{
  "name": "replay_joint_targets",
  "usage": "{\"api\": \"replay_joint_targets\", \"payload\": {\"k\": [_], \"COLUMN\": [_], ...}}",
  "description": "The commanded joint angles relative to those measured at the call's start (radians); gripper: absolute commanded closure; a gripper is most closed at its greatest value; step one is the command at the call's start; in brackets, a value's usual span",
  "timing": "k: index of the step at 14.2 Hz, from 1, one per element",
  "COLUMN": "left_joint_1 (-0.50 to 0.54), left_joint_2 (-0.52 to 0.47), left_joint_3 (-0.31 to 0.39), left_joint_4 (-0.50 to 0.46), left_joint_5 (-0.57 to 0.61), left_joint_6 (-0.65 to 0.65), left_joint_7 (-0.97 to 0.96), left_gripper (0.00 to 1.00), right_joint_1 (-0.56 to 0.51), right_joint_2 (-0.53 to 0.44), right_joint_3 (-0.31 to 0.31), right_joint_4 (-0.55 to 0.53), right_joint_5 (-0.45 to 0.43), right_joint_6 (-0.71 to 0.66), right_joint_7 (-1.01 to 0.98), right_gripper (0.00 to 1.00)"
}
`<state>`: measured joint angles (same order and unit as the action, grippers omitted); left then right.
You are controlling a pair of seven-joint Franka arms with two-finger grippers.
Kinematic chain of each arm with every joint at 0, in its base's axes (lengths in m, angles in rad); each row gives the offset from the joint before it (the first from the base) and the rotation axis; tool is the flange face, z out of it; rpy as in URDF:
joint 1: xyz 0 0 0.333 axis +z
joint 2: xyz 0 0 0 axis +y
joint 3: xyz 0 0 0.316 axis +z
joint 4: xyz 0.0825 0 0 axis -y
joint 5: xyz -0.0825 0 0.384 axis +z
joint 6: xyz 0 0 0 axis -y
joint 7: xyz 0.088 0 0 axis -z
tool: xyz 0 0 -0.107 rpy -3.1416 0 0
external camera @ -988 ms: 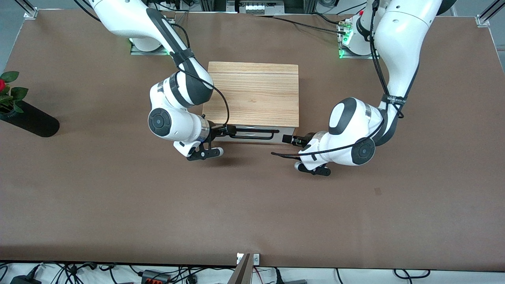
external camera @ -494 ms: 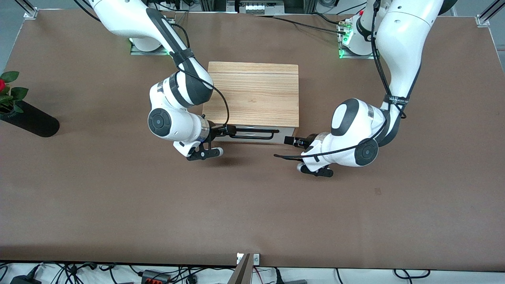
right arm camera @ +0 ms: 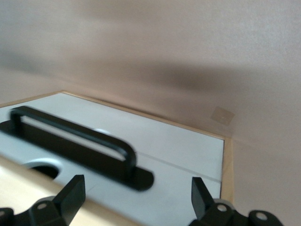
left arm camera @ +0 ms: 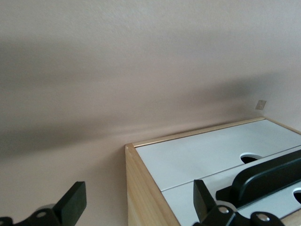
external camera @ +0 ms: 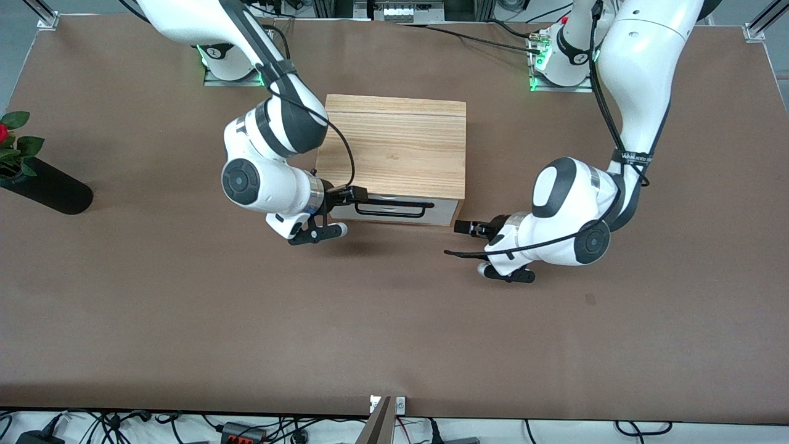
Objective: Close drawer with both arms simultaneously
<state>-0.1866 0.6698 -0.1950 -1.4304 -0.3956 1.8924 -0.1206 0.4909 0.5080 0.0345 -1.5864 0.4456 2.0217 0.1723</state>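
Note:
The drawer [external camera: 441,214] shows its white front about flush in the light oak cabinet [external camera: 394,148], with its black bar handle [external camera: 390,210] across it. My right gripper [external camera: 356,196] is open, level with the handle's end toward the right arm's end of the table. In the right wrist view its fingers [right arm camera: 73,195] stand wide apart before the white front [right arm camera: 169,183] and the handle [right arm camera: 75,136]. My left gripper [external camera: 466,227] is open, just off the drawer's corner, clear of the panel. In the left wrist view its fingers [left arm camera: 75,200] straddle the cabinet's corner [left arm camera: 141,197].
A black vase [external camera: 49,188] with a red rose [external camera: 5,132] lies at the right arm's end of the table. Bare brown tabletop [external camera: 382,320] stretches between the cabinet and the front camera. Cables run near both arm bases.
My left gripper has drawn away from the drawer's front corner, toward the left arm's end of the table. My right gripper has risen slightly at the handle's end. The drawer has not visibly moved.

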Motion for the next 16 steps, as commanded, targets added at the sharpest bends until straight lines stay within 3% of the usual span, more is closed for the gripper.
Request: {"api": "replay_joint_targets", "payload": {"k": [1, 6, 10, 14, 16], "left_joint_1": [0.009, 0.0, 0.004, 0.01, 0.032], "left_joint_2": [-0.026, -0.024, -0.026, -0.076, -0.099], "left_joint_3": [-0.009, -0.011, -0.009, 0.005, 0.008], "left_joint_4": [-0.002, -0.004, -0.002, 0.027, 0.041], "left_joint_5": [0.02, 0.018, 0.021, 0.024, 0.035], "left_joint_6": [-0.012, -0.012, -0.007, -0.022, -0.1], "left_joint_7": [0.001, 0.002, 0.002, -0.004, -0.007], "left_gripper": [0.0, 0.0, 0.0, 0.0, 0.0], "right_joint_1": [0.005, -0.025, -0.031, -0.029, -0.044], "right_joint_2": [-0.068, -0.144, -0.155, -0.189, -0.216], "right_joint_3": [0.004, -0.039, -0.117, -0.146, -0.151], "right_joint_4": [-0.023, -0.021, 0.094, 0.14, 0.14], "right_joint_5": [0.012, -0.03, -0.198, -0.423, -0.497], "right_joint_6": [-0.026, -0.044, -0.245, -0.388, -0.411], "right_joint_7": [0.003, 0.01, 0.009, 0.003, -0.007], "right_gripper": [0.0, 0.0, 0.0, 0.0, 0.0]}}
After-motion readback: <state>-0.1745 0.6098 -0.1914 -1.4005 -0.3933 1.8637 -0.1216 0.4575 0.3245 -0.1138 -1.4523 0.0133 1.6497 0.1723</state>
